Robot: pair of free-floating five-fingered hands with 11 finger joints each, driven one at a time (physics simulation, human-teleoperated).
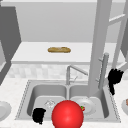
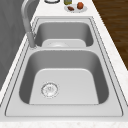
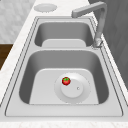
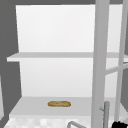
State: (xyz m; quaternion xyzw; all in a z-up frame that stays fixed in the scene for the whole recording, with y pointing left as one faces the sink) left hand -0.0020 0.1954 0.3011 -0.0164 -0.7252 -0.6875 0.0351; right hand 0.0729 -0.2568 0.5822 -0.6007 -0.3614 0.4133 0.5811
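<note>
A double sink takes up most of the frame, its near basin in the lower half with a round drain at lower left. In the far basin a pale plate seems to lie against the divider. A grey faucet rises at upper left. At the top edge, a small plate carries two reddish-brown items.

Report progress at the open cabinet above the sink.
Done: the cabinet door stands open, and the bread lies on the lower shelf. In hand: the right hand hangs beside the door handle, and the left hand is by the sink's front rim. Left: the bread looks untouched.
</note>
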